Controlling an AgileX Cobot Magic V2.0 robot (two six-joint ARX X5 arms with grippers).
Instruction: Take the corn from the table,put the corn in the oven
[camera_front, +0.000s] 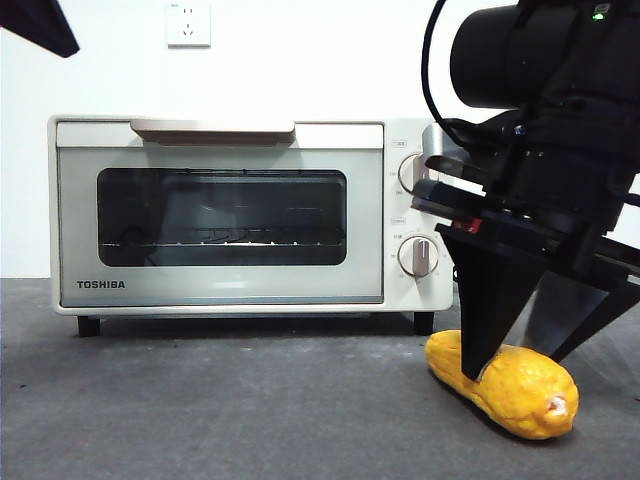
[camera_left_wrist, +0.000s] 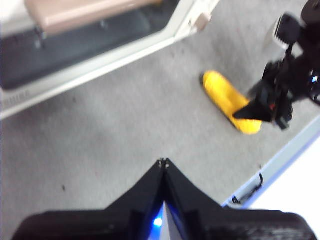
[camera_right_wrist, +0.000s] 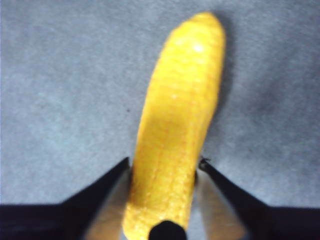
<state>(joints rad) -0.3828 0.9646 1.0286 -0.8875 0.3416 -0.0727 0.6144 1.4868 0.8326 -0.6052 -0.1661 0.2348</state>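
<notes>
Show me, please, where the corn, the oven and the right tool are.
corn (camera_right_wrist: 175, 140): right wrist view, mid-cob.
oven (camera_front: 220, 290): front view, door's lower frame.
right tool (camera_right_wrist: 164, 167): right wrist view, between its tips.

My front view is evenly lit and fairly sharp; the white wall behind reads bright, the oven (camera_front: 250, 215) throws a soft shadow onto the table (camera_front: 200, 410) beneath it, and its dark window carries faint reflections. The corn (camera_front: 505, 385) shows glossy highlights there. My left wrist view is soft and smeared all over, washed out toward its pale corners. My right wrist view is blurred too, with a small glare spot on the cob.
</notes>
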